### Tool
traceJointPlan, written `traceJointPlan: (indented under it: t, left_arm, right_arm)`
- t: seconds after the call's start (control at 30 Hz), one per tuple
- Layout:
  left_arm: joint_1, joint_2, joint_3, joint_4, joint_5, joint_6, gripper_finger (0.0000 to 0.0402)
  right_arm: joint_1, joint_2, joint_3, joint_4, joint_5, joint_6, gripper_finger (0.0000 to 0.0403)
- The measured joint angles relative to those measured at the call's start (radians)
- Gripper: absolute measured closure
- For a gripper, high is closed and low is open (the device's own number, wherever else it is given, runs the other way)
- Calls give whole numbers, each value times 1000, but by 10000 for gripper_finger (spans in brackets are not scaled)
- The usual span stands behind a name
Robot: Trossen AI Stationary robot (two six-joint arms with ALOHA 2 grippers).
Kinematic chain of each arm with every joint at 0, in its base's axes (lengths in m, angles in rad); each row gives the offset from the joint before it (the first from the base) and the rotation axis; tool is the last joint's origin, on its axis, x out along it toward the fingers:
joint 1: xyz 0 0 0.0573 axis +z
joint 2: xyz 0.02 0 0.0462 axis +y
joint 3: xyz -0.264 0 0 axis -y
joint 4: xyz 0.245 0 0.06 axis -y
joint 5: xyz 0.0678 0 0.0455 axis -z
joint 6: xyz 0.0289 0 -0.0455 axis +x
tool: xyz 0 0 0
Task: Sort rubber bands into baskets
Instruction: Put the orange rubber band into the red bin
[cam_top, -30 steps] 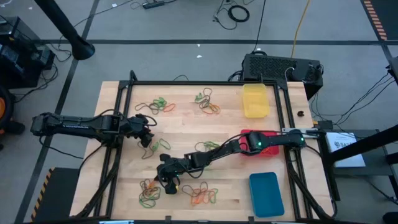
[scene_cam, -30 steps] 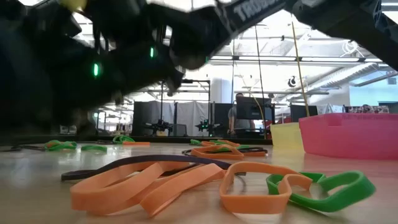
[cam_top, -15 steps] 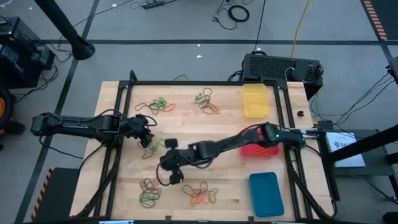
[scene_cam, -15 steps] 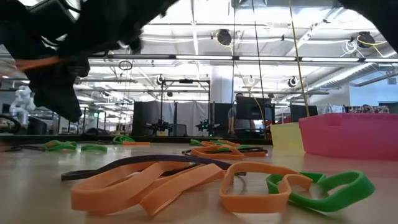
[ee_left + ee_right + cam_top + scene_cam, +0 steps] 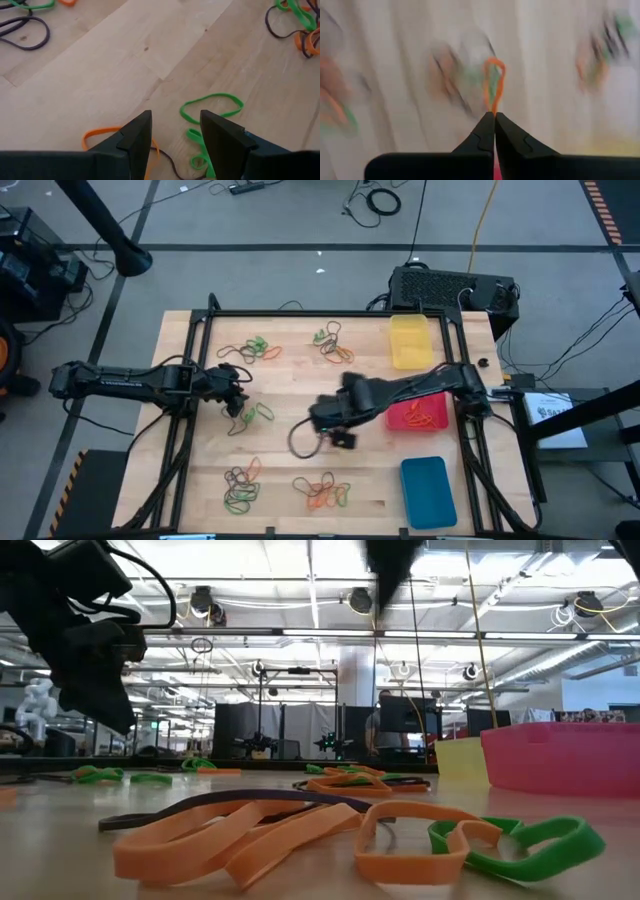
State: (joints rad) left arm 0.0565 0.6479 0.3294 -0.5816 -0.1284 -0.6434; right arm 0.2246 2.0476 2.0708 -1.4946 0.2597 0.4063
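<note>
My right gripper (image 5: 335, 430) is above the table's middle, left of the red basket (image 5: 402, 420), shut on one orange rubber band (image 5: 495, 80); this view is blurred. My left gripper (image 5: 175, 135) is open and empty, low over the table's left part (image 5: 238, 395), with a green band (image 5: 212, 106) and an orange band (image 5: 97, 135) lying flat just ahead of its fingers. The yellow basket (image 5: 410, 340) stands at the far right and the blue basket (image 5: 428, 490) at the near right. The red basket holds some orange bands (image 5: 428, 416). My right gripper pinches the orange band at one end of its loop (image 5: 493, 107) between its two fingertips. The rest of the loop reaches out past the tips, clear of the table.
Loose heaps of orange, green and dark bands lie at the far left (image 5: 250, 348), far middle (image 5: 335, 345), near left (image 5: 240, 485) and near middle (image 5: 322, 492). A black box (image 5: 450, 288) stands beyond the table's far right corner. A black frame borders the table.
My right gripper has risen from the near-left heap of bands and swung toward the table's right edge and the red basket, carrying the orange band. In the low view it has left the foreground and now shows only at the top.
</note>
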Motion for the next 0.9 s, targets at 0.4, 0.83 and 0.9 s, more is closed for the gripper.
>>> traceJointPlan:
  t: [0.4,0.83,0.9]
  left_arm:
    - [0,5,-1,47,-25,-57,226]
    - [1,43,0,273,-211,-305,226]
    - [1,55,0,296,-227,-345,226]
  right_arm:
    - [-23,-411,-492,-33,2,168,402]
    - [-36,-841,-1101,234,-7,361,403]
    - [-36,-857,-1132,253,-31,381,401]
